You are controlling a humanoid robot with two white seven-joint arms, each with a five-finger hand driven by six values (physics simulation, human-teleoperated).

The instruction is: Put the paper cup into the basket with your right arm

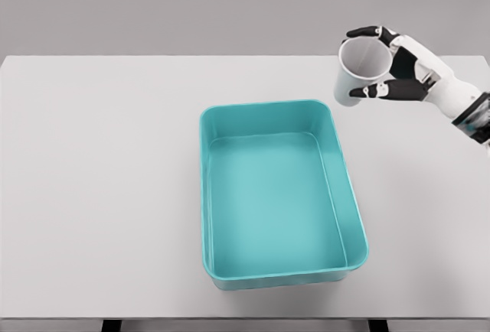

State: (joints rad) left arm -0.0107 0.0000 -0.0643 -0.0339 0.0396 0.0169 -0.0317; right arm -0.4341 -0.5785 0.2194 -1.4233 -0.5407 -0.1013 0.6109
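Tilting with its open mouth toward the camera and up-right, base down-left, long axis slanted: paper cup point(360, 70), white, smooth, tapered, held above the table's far right part, just beyond the basket's far right corner. Clasped by right hand point(398, 68), white with dark fingers curled around rim and wall. Below and left, teal basket point(205, 194), rectangular, rounded corners, glossy plastic look, hollow open upward. Underneath, pale grey matte table point(92, 194).
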